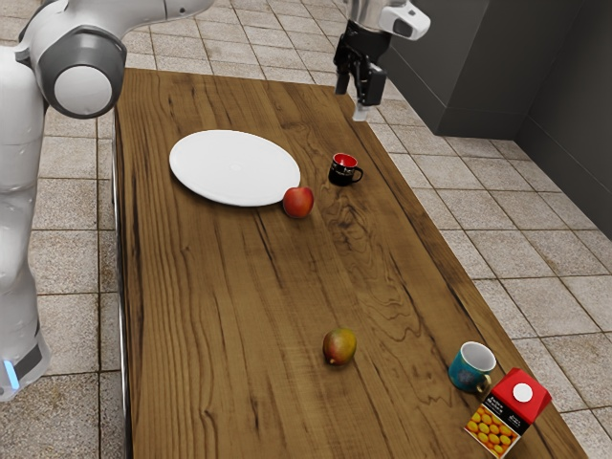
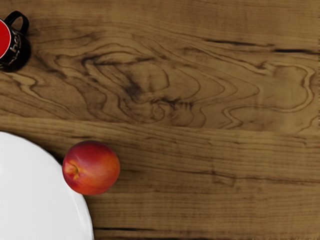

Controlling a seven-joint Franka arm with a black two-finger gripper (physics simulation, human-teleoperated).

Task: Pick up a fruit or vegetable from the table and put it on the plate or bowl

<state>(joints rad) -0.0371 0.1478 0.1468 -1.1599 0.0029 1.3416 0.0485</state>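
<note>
A red, apple-like fruit (image 1: 298,202) lies on the wooden table, touching the edge of a flat white plate (image 1: 234,167) on the side toward the exterior view's right. A green-and-red mango (image 1: 339,345) lies alone nearer the table's front. My gripper (image 1: 356,96) hangs high over the table's far right edge, beyond the fruit, open and holding nothing. In the wrist view the red fruit (image 2: 91,167) sits against the plate's rim (image 2: 35,200).
A black mug with a red inside (image 1: 343,169) stands just right of the plate, also seen as the mug (image 2: 11,42) in the wrist view. A blue mug (image 1: 472,367) and a red juice carton (image 1: 507,412) stand at the front right corner. Bare wood (image 1: 239,316) spans the middle.
</note>
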